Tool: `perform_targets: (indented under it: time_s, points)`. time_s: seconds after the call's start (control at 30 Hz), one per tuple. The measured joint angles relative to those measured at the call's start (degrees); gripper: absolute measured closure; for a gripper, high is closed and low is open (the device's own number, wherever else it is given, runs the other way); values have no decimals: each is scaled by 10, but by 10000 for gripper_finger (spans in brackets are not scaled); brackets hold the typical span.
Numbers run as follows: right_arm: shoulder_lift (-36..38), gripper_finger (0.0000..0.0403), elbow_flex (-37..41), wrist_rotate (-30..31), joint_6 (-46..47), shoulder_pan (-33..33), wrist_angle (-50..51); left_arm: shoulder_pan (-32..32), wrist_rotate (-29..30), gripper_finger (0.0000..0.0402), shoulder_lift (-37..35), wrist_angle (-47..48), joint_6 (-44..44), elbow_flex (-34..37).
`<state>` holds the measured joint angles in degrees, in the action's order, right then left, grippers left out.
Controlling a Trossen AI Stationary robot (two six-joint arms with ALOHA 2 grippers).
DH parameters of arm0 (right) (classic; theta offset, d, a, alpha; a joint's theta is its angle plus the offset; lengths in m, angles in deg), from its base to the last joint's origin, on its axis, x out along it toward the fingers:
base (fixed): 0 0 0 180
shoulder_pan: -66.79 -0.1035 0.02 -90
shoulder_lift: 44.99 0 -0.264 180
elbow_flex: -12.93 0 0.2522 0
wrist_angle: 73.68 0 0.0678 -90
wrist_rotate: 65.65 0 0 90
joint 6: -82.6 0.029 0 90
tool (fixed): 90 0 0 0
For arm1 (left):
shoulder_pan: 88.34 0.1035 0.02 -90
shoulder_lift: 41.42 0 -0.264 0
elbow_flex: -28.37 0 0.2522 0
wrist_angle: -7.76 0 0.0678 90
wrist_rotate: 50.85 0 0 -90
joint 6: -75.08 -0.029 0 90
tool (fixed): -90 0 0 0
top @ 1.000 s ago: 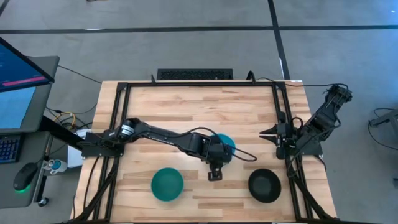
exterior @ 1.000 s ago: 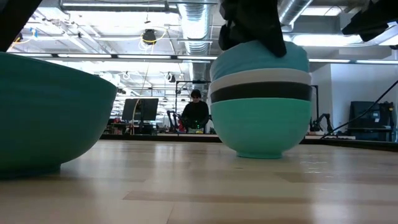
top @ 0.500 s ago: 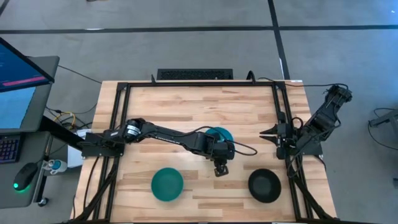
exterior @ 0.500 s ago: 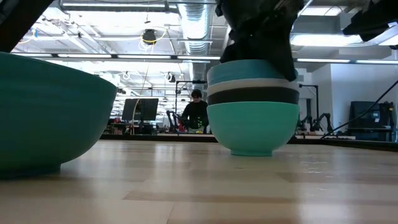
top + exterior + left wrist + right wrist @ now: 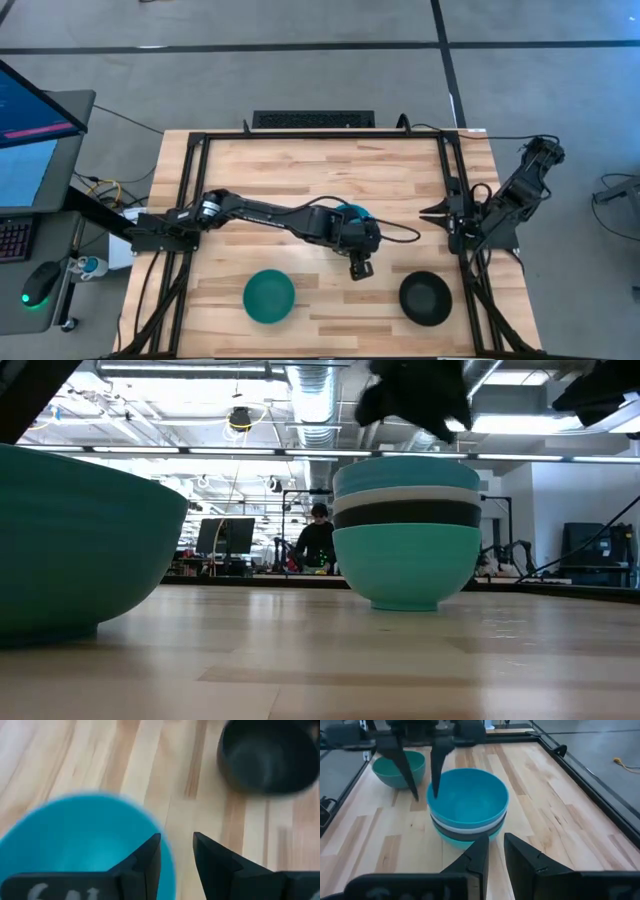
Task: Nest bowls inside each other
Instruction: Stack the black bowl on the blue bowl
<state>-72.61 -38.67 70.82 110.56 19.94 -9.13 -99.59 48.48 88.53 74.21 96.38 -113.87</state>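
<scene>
A nested stack of bowls [image 5: 406, 530] stands on its foot mid-table: cyan at the bottom, then black, white, and cyan [image 5: 468, 797] on top. In the high view my left arm partly covers the stack [image 5: 352, 213]. My left gripper [image 5: 423, 796] is open and hovers just above the stack's rim, touching nothing; it also shows from below [image 5: 410, 395]. A teal-green bowl [image 5: 269, 296] and a black bowl [image 5: 425, 298] sit apart near the near edge. My right gripper [image 5: 430, 213] waits, open, at the table's right side.
A black metal frame [image 5: 452, 180] runs around the tabletop. Bare wood lies between the teal-green bowl and the black bowl [image 5: 267, 755], and across the far half of the table. A person [image 5: 318, 540] sits in the room beyond the table.
My left gripper set the tilted top cyan bowl down level into the stack, let go of it and rose clear above the rim, shifting a little toward the table's right. The stack slid slightly as the bowl seated.
</scene>
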Motion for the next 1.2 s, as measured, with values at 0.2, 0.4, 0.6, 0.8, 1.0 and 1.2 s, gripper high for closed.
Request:
perform_targets:
  time_s: [0.2,0.4,0.6,0.8,1.0,1.2]
  points:
    - [-2,321,0,-92,-39,0,-18,-21,-26,297,-2,197,44,-66]
    - [4,321,0,-194,-75,-2,-33,-61,30,297,-59,198,136,-48]
    - [-12,321,1,-243,-72,-22,-35,-108,245,297,-113,232,227,-48]
    - [-68,321,7,-287,-58,-34,-30,-120,305,297,-149,291,302,-48]
    - [-152,321,7,-328,7,-22,78,-120,306,297,-156,324,299,-48]
    - [-178,321,7,-376,17,-18,31,-120,307,297,-156,346,295,-48]
